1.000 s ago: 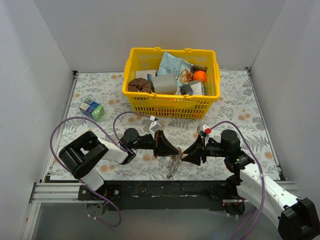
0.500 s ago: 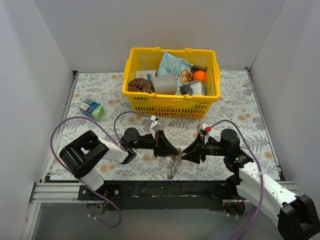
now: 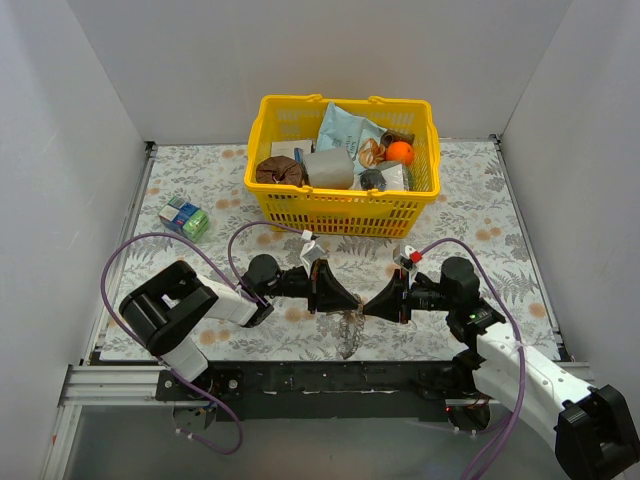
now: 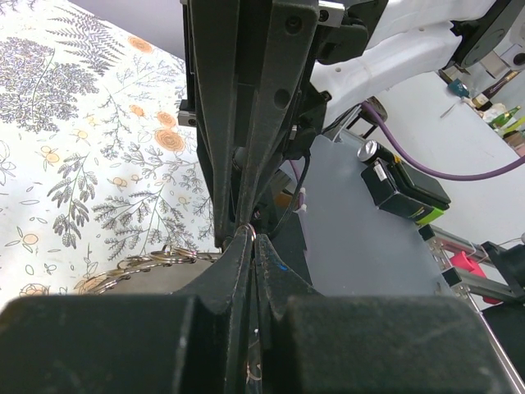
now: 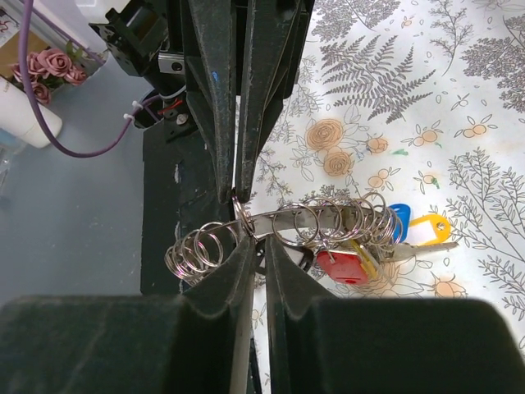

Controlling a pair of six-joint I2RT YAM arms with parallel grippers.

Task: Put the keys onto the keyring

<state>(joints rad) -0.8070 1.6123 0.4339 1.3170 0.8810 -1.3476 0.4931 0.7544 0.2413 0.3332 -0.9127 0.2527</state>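
Note:
The keyring is a flat silvery band strung with several small split rings; it hangs between my two grippers just above the floral cloth. The keys hang from it on the right: a red-headed one, a blue one and a yellow one. My right gripper is nearly shut with its tips at the band's left part. My left gripper comes in tip to tip from the far side, shut on a small ring of the keyring. In the top view both grippers meet over the hanging keyring.
A yellow basket full of groceries stands at the back middle. A few small coloured boxes lie at the left. The black front rail of the table runs just below the grippers.
My right gripper has moved slightly up and in toward the left gripper's tips. The keyring between them has shifted a little with it. The left arm has barely moved.

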